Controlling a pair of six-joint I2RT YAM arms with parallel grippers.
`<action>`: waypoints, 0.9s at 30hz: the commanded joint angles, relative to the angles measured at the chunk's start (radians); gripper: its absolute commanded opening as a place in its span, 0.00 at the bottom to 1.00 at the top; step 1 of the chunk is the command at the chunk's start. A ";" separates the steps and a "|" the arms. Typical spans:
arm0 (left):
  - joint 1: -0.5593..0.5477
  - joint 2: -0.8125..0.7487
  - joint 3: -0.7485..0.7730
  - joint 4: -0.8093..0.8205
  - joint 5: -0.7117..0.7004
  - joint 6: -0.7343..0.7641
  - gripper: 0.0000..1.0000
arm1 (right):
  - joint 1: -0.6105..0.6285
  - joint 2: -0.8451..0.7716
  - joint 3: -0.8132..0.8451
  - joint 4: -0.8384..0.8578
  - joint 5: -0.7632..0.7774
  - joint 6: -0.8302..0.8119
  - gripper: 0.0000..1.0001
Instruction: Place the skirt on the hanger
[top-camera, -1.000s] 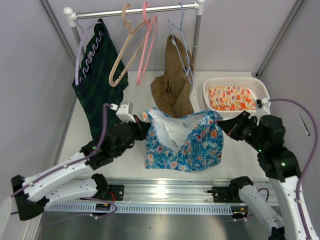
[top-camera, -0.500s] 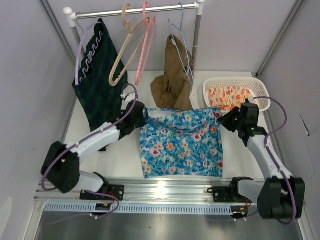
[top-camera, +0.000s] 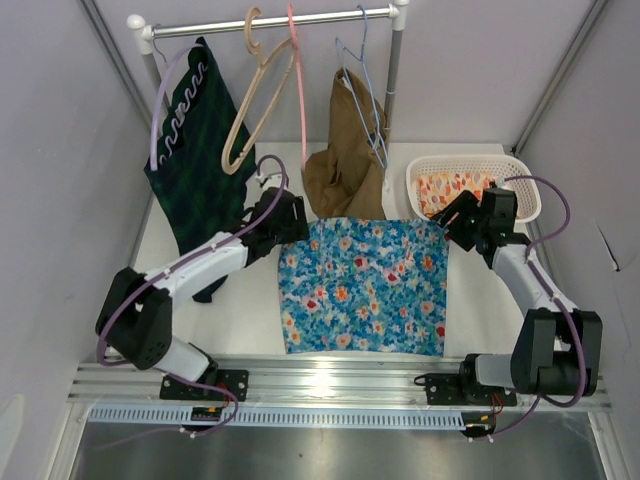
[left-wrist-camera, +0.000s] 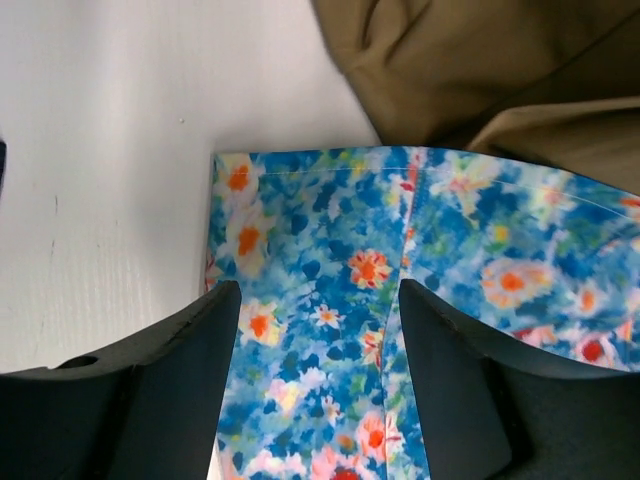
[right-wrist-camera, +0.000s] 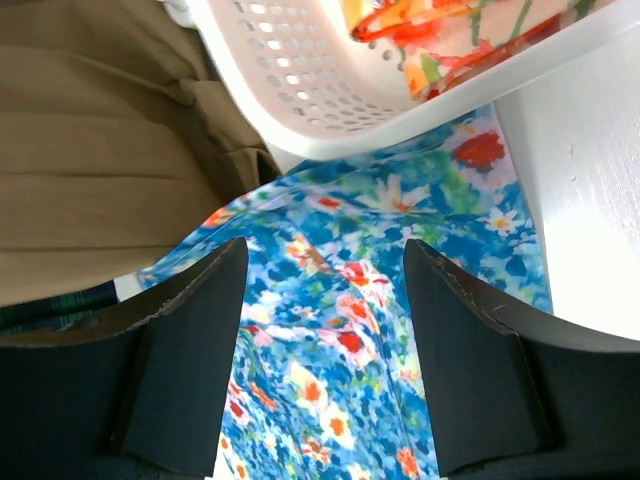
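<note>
The blue floral skirt (top-camera: 365, 285) lies spread flat on the white table, its waist edge toward the rack. My left gripper (top-camera: 292, 222) stands open over the skirt's far left corner. In the left wrist view the skirt (left-wrist-camera: 330, 300) shows between the parted fingers of the left gripper (left-wrist-camera: 318, 295). My right gripper (top-camera: 455, 222) is open over the far right corner. The right wrist view shows the skirt (right-wrist-camera: 340, 330) under the right gripper (right-wrist-camera: 325, 250). An empty beige hanger (top-camera: 258, 100) and an empty pink hanger (top-camera: 298, 90) hang on the rail (top-camera: 270, 22).
A brown garment (top-camera: 345, 170) hangs on a light blue hanger and reaches the table just behind the skirt. A dark green garment (top-camera: 190, 170) hangs at the left. A white basket (top-camera: 465, 160) with orange floral cloth stands at the back right, close to my right gripper.
The skirt, held up and bunched between both grippers a second ago, got stretched wide and now lies flat. Both grippers have opened and let go of its top corners.
</note>
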 joint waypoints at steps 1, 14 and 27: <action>0.006 -0.111 -0.029 0.020 0.045 0.056 0.71 | -0.004 -0.088 0.048 -0.018 0.016 -0.034 0.69; -0.196 -0.560 -0.123 -0.135 0.034 0.103 0.64 | 0.063 -0.380 -0.004 -0.156 -0.001 -0.077 0.67; -0.264 -0.566 0.325 -0.177 -0.001 0.215 0.65 | 0.109 -0.466 0.007 -0.199 -0.012 -0.094 0.65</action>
